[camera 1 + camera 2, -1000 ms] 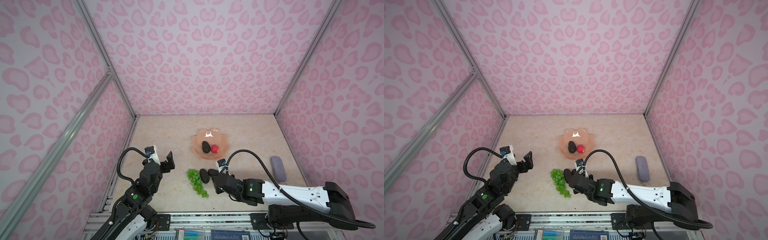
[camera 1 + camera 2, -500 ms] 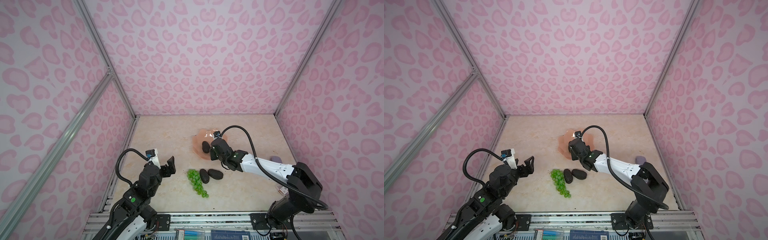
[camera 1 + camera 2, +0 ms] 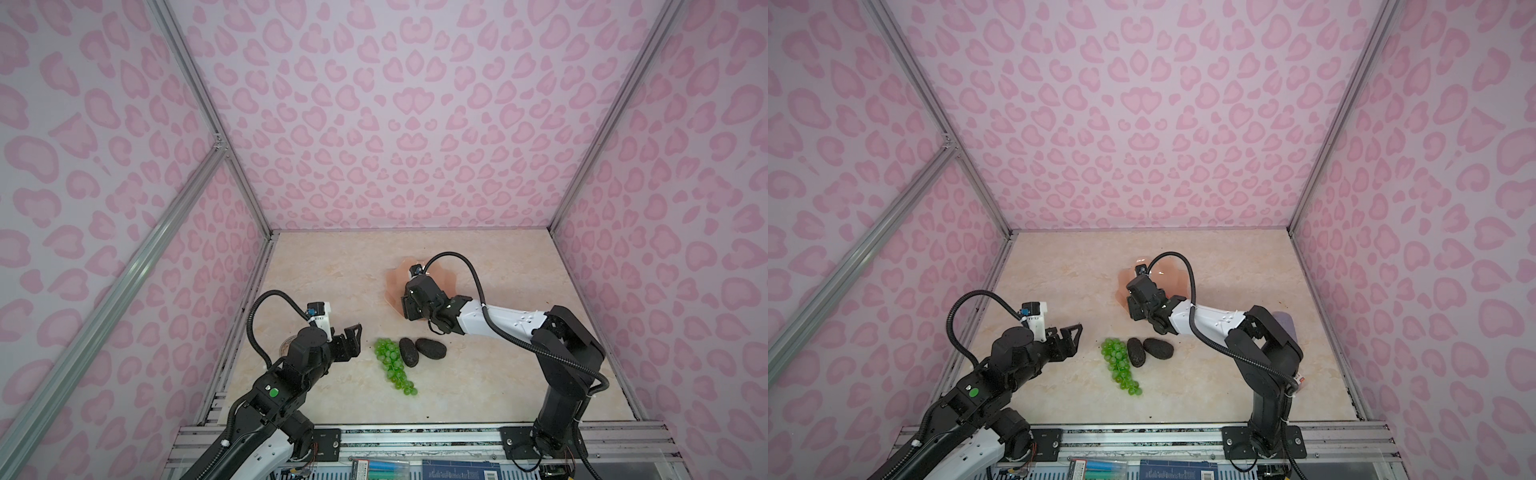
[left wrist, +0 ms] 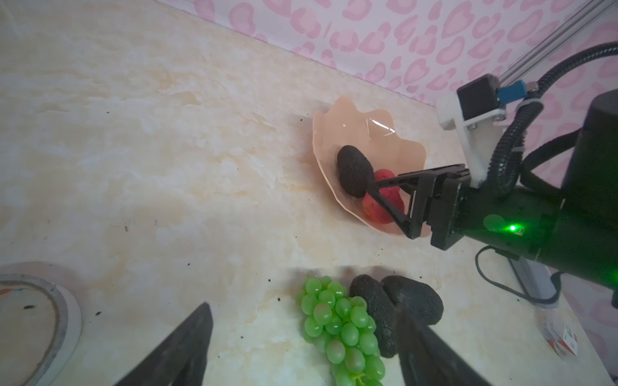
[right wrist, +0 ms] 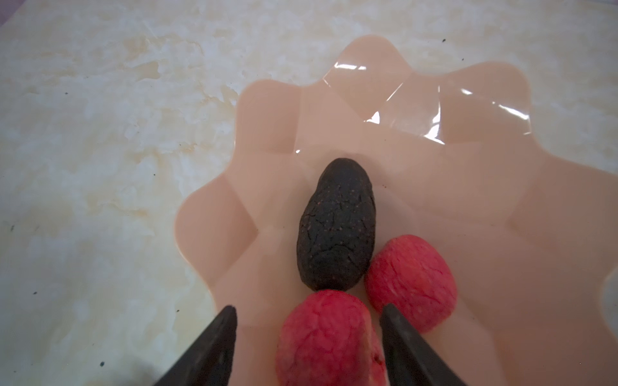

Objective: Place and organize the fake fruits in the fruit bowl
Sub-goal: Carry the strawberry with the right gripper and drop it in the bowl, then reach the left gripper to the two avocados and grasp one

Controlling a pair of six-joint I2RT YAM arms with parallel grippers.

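The right pincer stands half open astride a red fruit in the bowl, gripping nothing. If it pulls out crooked, it could knock the fruit over the low rim. The left pincer, open and empty, hovers left of the grapes and 2 black fruits on the bench.

Paired black joint housings with white link shells, trailed ribbed black cables, showed green lights, and tapered the left gripper and right gripper to black wedge tips.
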